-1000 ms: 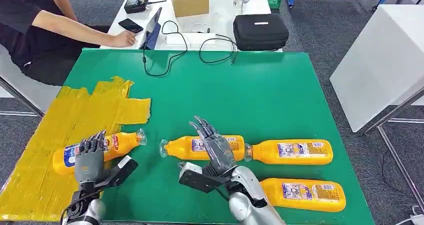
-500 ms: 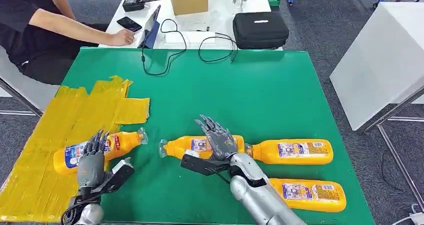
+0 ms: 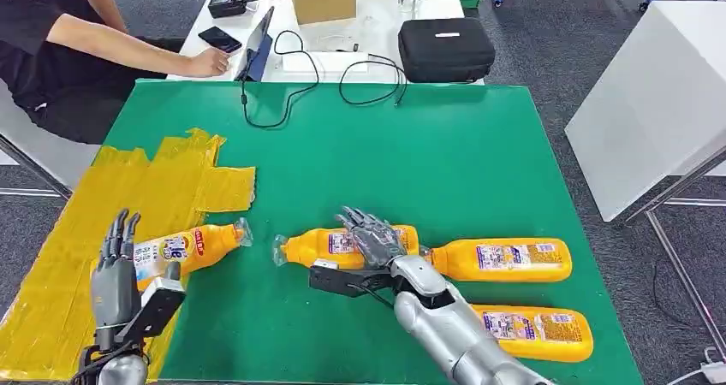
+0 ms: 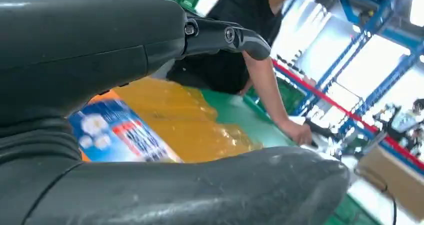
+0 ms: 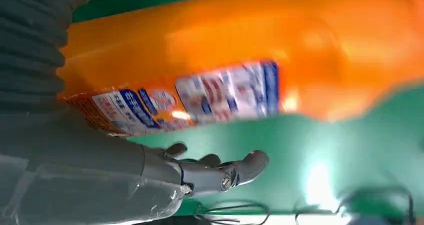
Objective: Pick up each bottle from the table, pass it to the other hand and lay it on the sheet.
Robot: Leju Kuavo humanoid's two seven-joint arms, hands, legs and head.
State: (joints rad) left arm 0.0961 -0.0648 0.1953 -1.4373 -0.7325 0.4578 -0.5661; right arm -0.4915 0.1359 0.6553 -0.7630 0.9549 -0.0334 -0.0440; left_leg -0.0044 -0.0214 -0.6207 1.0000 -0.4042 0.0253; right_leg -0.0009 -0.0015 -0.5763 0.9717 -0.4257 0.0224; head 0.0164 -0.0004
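Evenly and brightly lit from overhead in the head view; sharp throughout, with only soft, short shadows on the green tabletop (image 3: pixel 445 162). Blown out to white around the blue racks (image 4: pixel 380 85) in the left wrist view, and blurred close up. Smeared and out of focus across the orange bottle (image 5: pixel 240 60) in the right wrist view, with glare on the green below it.
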